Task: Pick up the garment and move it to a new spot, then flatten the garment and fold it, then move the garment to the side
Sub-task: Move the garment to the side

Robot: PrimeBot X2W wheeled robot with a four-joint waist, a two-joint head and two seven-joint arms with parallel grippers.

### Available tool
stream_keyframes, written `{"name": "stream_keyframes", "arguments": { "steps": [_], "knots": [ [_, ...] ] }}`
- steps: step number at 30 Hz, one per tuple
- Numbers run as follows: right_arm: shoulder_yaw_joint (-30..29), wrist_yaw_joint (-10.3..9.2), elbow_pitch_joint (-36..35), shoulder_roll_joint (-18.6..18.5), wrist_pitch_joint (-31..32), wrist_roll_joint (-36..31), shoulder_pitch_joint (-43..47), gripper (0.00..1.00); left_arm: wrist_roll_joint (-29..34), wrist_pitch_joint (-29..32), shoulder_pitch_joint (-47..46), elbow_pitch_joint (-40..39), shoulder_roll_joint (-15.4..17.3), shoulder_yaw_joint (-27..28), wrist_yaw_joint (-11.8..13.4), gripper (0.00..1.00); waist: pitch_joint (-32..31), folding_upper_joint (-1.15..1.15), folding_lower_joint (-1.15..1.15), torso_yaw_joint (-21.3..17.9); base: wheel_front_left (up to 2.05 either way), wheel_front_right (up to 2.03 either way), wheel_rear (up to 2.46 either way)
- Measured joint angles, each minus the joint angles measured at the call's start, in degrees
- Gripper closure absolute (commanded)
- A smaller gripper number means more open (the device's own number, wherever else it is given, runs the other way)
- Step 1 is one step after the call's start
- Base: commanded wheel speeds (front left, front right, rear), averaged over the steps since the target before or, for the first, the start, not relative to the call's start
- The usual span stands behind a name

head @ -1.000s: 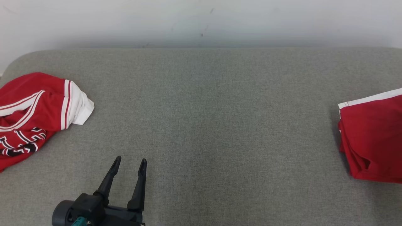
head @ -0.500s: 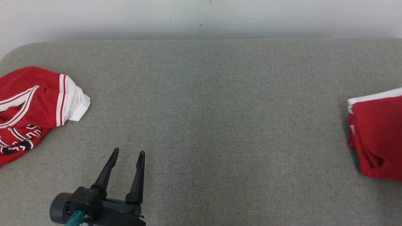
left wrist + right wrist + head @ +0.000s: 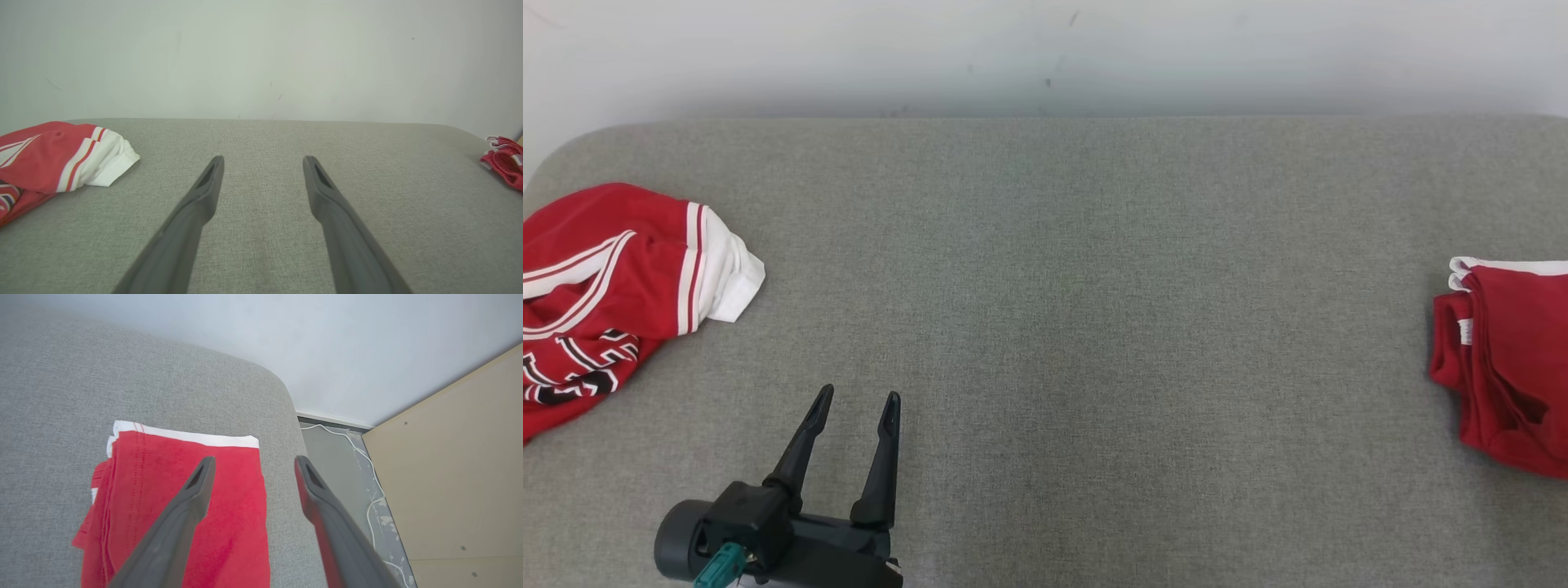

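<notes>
The folded garment (image 3: 1515, 367), red with a white band along its far edge, lies at the far right end of the grey cushioned surface (image 3: 1094, 286), close to that surface's rounded corner; in the head view the picture's right border cuts it off, and its layers show as stacked edges along its left side; from the right wrist view it reads as a neat rectangle lying flat, with bare cushion around the sides that show. The right gripper (image 3: 254, 459) hangs above it with both dark fingers spread wide and nothing between them; one finger crosses the red cloth in that view and the other crosses the strip of cushion beside it, and whether either touches cannot be told. Beyond the cushion's edge there is a grey floor (image 3: 347, 490) with a white cable (image 3: 369, 506) and a pale wooden panel (image 3: 449, 457). The left gripper (image 3: 859, 394) sits at the lower left over bare cushion, its fingers likewise apart and empty, pointing towards the white wall (image 3: 1045, 49); a second red garment (image 3: 605, 286), crumpled, with white stripes and a white cuff, lies at the far left end, well apart from the folded one.
</notes>
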Motion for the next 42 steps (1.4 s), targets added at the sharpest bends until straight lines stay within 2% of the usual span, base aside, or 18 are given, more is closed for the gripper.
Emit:
{"name": "stream_keyframes", "arguments": {
  "steps": [4, 7, 17, 22, 25, 29, 36, 42],
  "knots": [
    [-0.5, -0.01, -1.5, 0.4, -3.2, -0.4, 0.3, 0.0, 0.0, 0.0, 0.0, 0.1, 0.0, 0.0, 0.0, 0.0, -0.7, 0.0, 0.0, -0.1, 0.0, 0.0, 0.0],
    [-1.4, -0.01, -3.6, 2.2, -7.1, 0.5, 0.7, 0.0, 0.0, 0.0, 0.0, 0.1, -0.1, 0.0, 0.0, 0.0, -1.3, 0.0, 0.0, -0.1, 0.0, 0.0, 0.0],
    [-1.9, -0.07, -12.4, 13.6, -21.1, 3.3, 6.6, 0.0, 0.1, 0.0, 0.1, 0.2, -0.2, 0.5, 0.1, 0.0, -4.3, 0.0, 0.0, 0.3, 0.0, 0.0, 0.0],
    [-1.6, -0.08, -13.4, 18.6, -27.7, 5.5, 9.0, 0.0, 0.1, 0.0, 0.9, 0.0, 0.3, 1.3, 0.5, 0.0, -6.2, -0.01, 0.0, 0.6, 0.0, 0.0, 0.0],
    [0.6, 0.01, -12.9, 20.3, -30.2, 5.9, 11.3, 0.0, 0.1, 0.0, 1.3, -0.1, 0.5, 1.6, 0.5, 0.0, -7.3, 0.0, 0.0, 0.6, 0.0, 0.0, 0.0],
    [4.5, 1.6, -12.1, 23.1, -32.9, 6.0, 12.7, 0.0, 0.1, 0.0, 2.4, -0.5, 1.5, 2.8, 1.0, 0.0, -8.6, 0.0, 0.0, 0.4, 0.0, 0.0, 0.0],
    [6.1, 2.09, -10.4, 25.0, -35.4, 6.2, 15.2, 0.0, 0.1, 0.0, 3.4, -1.3, 2.1, 3.1, 1.0, 0.0, -10.1, -0.01, -0.01, -0.3, 0.0, 0.0, 0.0],
    [5.8, 2.08, -8.8, 25.1, -37.1, 6.2, 16.8, 0.0, 0.1, 0.0, 3.7, -1.3, 2.5, 3.6, 1.1, 0.0, -10.4, -0.01, 0.0, -0.7, 0.0, 0.0, 0.0]
  ]
}}
